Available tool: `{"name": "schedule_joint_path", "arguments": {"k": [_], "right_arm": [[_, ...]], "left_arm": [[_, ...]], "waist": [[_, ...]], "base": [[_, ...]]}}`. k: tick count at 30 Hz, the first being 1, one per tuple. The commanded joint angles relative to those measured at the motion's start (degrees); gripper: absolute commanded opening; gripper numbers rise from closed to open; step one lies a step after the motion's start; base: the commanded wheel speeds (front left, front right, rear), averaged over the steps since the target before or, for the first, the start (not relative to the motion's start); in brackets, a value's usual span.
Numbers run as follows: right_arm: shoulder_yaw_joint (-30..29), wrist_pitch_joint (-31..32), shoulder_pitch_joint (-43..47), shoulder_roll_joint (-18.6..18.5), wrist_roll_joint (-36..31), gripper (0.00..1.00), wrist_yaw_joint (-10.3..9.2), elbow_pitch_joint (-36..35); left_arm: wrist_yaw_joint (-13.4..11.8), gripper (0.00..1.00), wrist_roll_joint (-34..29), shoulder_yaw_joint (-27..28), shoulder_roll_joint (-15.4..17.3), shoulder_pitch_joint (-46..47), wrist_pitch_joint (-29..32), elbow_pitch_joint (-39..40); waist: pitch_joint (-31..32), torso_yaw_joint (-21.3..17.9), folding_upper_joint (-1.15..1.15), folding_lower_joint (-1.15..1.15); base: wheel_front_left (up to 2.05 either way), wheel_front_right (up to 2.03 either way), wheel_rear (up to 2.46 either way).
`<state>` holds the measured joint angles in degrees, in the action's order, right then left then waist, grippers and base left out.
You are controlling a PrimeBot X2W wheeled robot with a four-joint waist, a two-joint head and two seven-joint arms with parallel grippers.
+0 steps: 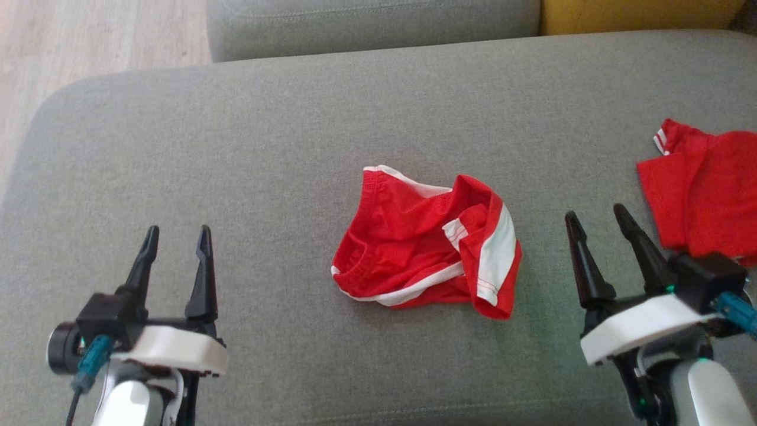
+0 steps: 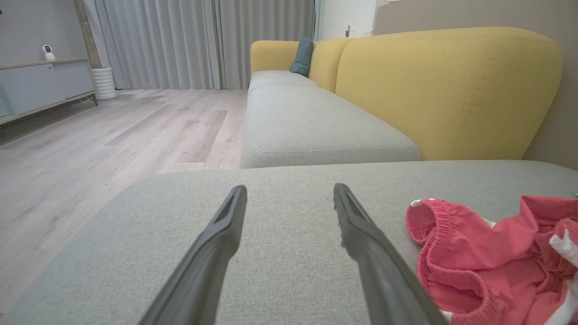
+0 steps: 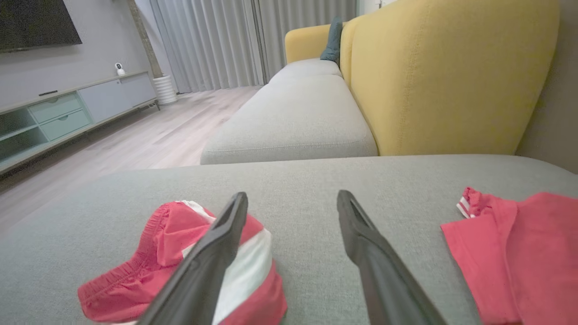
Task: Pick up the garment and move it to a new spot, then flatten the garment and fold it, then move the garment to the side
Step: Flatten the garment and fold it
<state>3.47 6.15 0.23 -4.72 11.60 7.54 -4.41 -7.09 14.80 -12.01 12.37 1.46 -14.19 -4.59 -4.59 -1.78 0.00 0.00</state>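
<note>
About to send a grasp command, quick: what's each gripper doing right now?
Left gripper: open, holding nothing.
Right gripper: open, holding nothing.

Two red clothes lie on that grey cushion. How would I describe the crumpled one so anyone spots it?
Start at the big grey sofa cushion in front of the robot. Near its middle lies a crumpled pair of red shorts. Its broad white side stripes and bunched elastic waistband set it apart from the flatter red shirt off to the robot's right.
</note>
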Motion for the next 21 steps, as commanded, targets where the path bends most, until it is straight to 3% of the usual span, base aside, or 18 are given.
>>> {"name": "schedule_joint_path", "arguments": {"k": [1,21], "right_arm": [[0.9,0.1,-0.6,-0.8,0.1,1.0,-0.05,-2.2],[0.9,0.9,0.3,-0.4,0.0,1.0,-0.05,-3.0]], "left_arm": [[-0.4,1.0,0.4,2.3,1.4,1.2,-0.1,2.3],[-1.0,1.0,0.6,1.5,2.2,0.4,0.5,3.3]], "waist": [[0.3,0.0,0.0,0.0],[0.5,-0.2,0.0,0.0]], "base": [[0.0,0.0,0.0],[0.0,0.0,0.0]]}}
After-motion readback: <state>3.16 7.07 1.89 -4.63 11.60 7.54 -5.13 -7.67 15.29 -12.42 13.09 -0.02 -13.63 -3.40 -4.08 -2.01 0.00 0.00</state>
